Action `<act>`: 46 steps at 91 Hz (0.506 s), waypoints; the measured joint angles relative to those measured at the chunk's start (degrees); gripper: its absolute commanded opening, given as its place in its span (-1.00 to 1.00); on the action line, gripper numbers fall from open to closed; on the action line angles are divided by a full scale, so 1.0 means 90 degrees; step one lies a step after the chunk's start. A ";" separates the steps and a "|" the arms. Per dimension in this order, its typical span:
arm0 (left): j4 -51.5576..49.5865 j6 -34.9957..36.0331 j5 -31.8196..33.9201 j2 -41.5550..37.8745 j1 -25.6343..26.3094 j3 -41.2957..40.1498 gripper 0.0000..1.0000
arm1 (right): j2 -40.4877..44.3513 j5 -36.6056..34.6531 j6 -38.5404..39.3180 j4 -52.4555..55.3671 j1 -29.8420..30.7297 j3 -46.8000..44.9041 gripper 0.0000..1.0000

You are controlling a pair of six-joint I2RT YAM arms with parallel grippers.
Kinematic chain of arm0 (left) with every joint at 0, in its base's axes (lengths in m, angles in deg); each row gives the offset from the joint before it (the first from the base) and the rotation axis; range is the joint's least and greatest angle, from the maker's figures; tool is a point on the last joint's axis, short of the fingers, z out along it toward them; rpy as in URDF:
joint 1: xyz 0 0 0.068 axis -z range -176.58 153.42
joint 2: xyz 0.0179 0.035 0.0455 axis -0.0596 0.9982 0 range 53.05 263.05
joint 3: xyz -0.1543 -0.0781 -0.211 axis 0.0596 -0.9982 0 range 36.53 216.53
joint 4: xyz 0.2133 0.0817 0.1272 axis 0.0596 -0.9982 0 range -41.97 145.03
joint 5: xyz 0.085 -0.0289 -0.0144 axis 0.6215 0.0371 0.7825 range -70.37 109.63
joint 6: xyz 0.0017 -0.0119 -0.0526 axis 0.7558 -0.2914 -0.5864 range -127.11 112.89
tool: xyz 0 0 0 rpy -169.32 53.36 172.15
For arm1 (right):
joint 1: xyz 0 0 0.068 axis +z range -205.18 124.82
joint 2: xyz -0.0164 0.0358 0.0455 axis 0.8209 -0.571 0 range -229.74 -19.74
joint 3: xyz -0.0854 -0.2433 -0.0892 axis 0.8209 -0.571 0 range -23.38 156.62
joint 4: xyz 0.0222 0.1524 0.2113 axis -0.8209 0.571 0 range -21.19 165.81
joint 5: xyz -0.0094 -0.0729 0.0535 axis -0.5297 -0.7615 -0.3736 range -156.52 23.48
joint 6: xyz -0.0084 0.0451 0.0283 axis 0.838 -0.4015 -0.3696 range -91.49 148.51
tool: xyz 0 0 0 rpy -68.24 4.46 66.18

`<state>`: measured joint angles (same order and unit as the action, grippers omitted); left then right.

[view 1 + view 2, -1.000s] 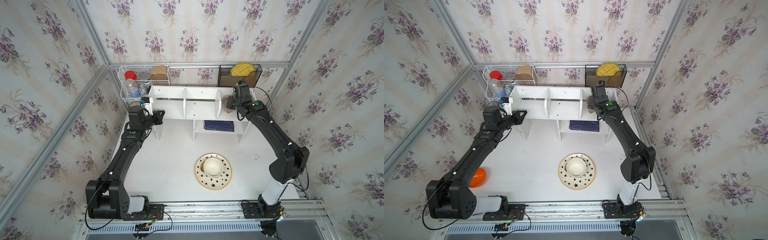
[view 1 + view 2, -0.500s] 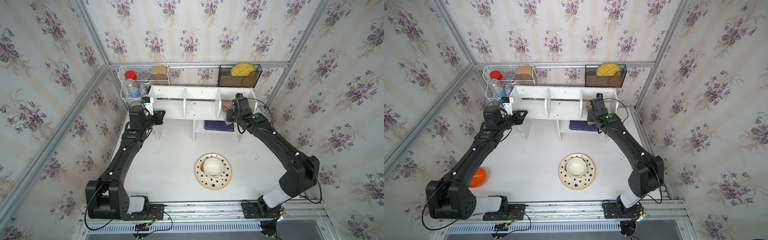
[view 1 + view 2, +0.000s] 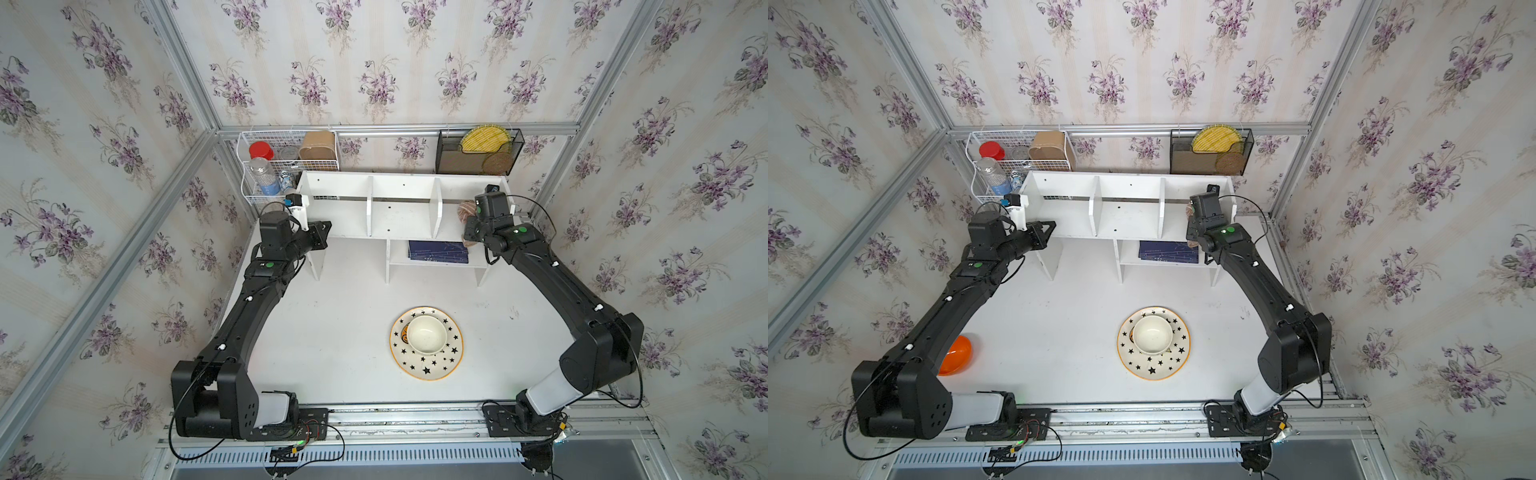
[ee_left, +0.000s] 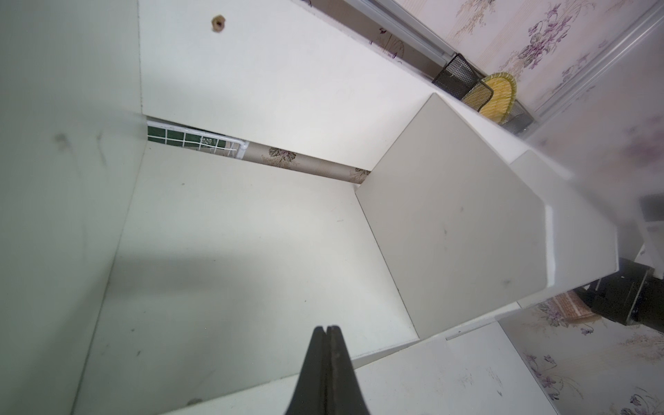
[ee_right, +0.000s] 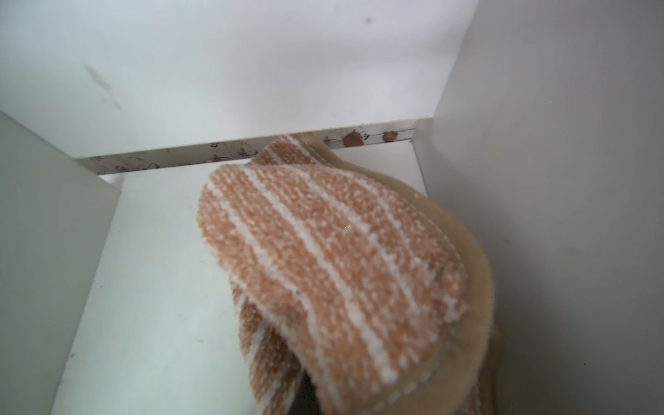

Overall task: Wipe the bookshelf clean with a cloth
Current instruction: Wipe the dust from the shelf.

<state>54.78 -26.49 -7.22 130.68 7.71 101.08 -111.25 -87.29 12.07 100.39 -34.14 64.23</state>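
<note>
Cloth (image 5: 330, 258), clamped in our right claw (image 5: 305, 393), sits in the bookshelf (image 3: 401, 220) compartment right of centre in both top views; we should press it flat and sweep into corners (left claw (image 4: 326, 363) closed, empty).

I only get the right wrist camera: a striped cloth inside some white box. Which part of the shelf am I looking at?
Observer: The end compartment of the bookshelf on the robot's right. The right gripper holds the cloth in there.
Operator: What is the other arm doing?
Observer: The left gripper is shut and empty, at the mouth of the opposite end compartment.
Operator: Is anything stored on the shelf?
Observer: A dark blue book lies flat on the lower shelf, under your compartment.
</note>
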 measured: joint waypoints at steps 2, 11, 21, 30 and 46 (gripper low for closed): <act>-0.0002 0.0002 0.0000 0.0000 0.0000 0.0000 -1.00 | 0.0000 -0.0015 0.0002 -0.0005 0.0015 -0.0010 -1.00; -0.0002 0.0022 0.0000 -0.0005 0.0000 0.0000 -1.00 | 0.0022 -0.0073 0.0019 -0.0121 0.0136 -0.0114 -1.00; -0.0002 0.0029 0.0002 -0.0015 0.0000 0.0000 -1.00 | 0.0036 0.0151 0.0036 -0.0333 0.0260 -0.0192 -1.00; -0.0002 0.0029 0.0010 -0.0012 0.0000 -0.0002 -1.00 | -0.0073 0.0449 0.0032 -0.0389 0.0272 -0.0044 -1.00; -0.0002 0.0034 0.0024 -0.0019 0.0007 -0.0002 -1.00 | -0.0432 0.0702 0.0129 -0.0374 0.0260 0.0634 -1.00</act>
<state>54.76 -26.18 -7.01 130.50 7.78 101.06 -115.14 -80.97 13.22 97.02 -31.80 69.94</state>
